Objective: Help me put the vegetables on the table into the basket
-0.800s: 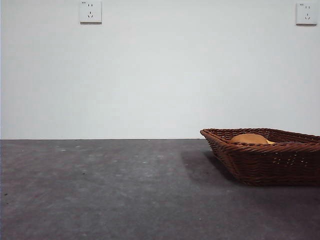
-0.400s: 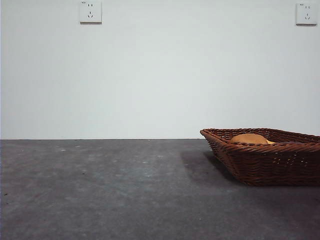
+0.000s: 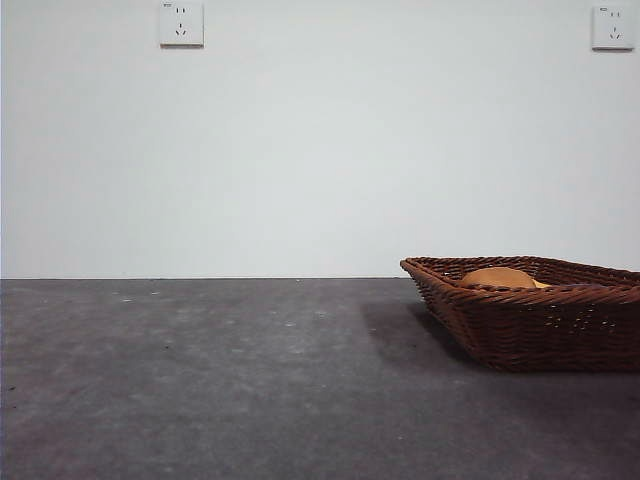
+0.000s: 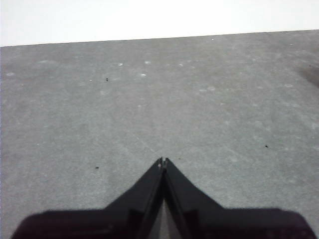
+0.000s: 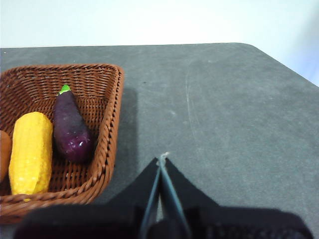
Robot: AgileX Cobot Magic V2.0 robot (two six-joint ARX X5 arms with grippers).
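A: Where are the vegetables?
B: In the basket (image 5: 107, 129): corn (image 5: 31, 152) and eggplant (image 5: 71, 127) lie side by side, long axes parallel; the potato (image 3: 497, 277) lies beside the corn.
A: And the grippers?
B: The right gripper (image 5: 162, 162) hangs just outside the basket's wall, jaws closed, empty. The left gripper (image 4: 163, 162), closed and empty too, is over bare table (image 4: 149, 99). Nothing seems left to fetch.

Table (image 3: 220, 380): dark grey, mottled, faintly speckled. Basket (image 3: 530, 320) sits directly on it, the only thing seen resting on the surface; bare tabletop stretches well away from the basket.
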